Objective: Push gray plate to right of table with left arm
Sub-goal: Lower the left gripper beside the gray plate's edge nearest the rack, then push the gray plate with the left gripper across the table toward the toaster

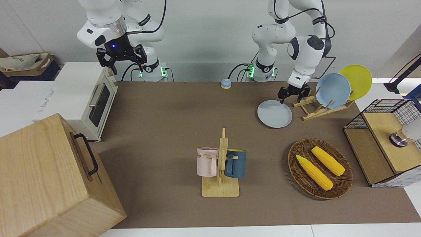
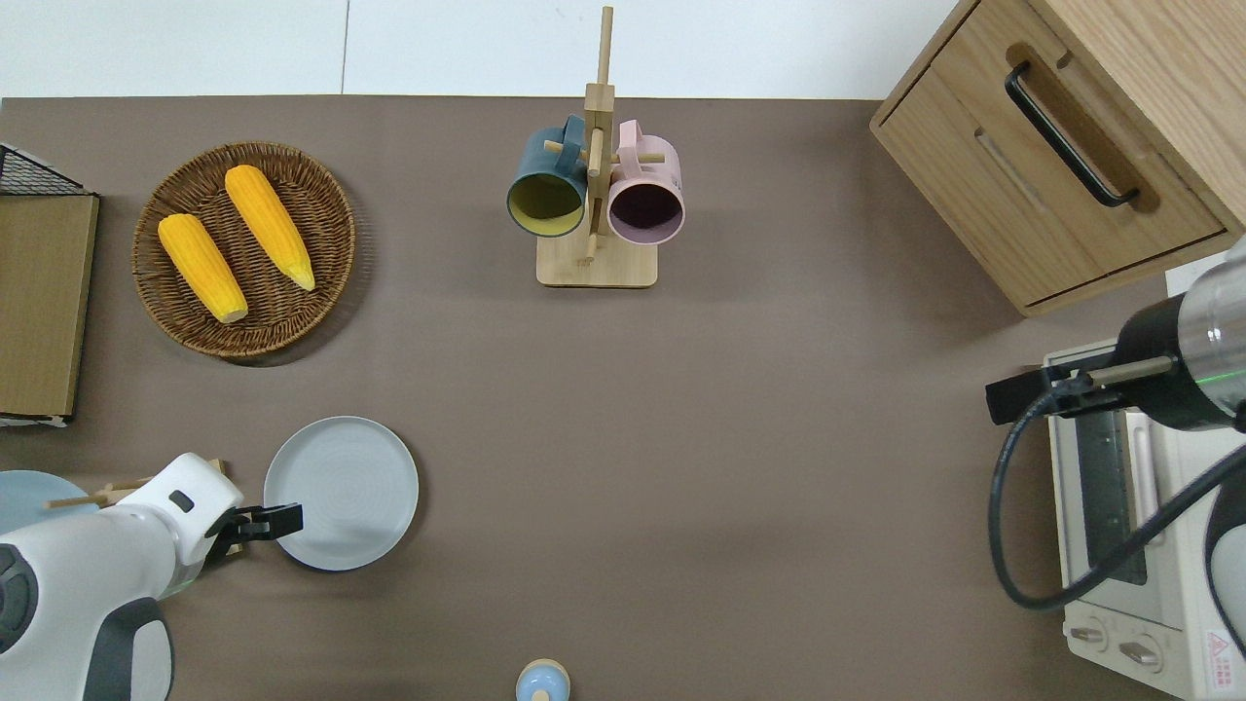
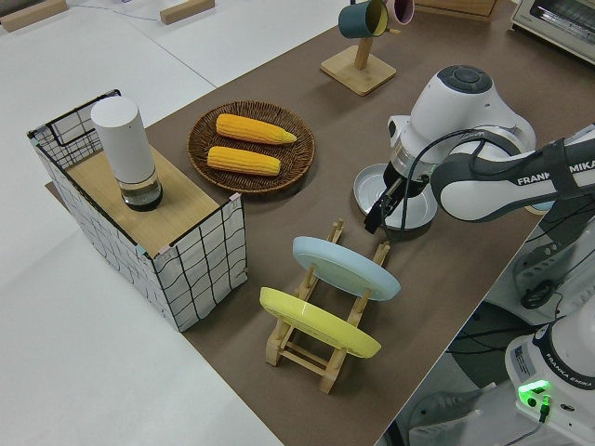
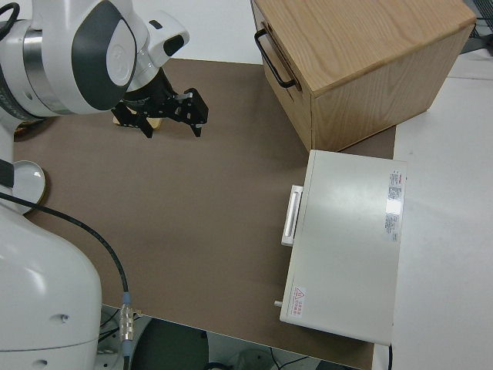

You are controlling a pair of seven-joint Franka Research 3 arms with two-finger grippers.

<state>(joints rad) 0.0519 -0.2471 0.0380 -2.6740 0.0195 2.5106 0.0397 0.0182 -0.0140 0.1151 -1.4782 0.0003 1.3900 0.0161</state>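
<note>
In the overhead view, a wooden dish rack (image 2: pixel 146 484) is seen at the lower left edge, partly hidden by the left arm (image 2: pixel 88 584). The left gripper (image 2: pixel 268 521), its fingers spread apart, is placed at the rim of the gray plate (image 2: pixel 341 493), lower left of centre on the table (image 2: pixel 681 438). The plate is round, pale, shallow and lies flat. The right arm is parked.

brown table (image 2: pixel 740 467), gray plate (image 2: pixel 346 492), corn basket (image 2: pixel 336 219)

White jointed arms (image 1: pixel 304 49), black joint caps, thin black cables, FRANKA EMIKA lettering.
</note>
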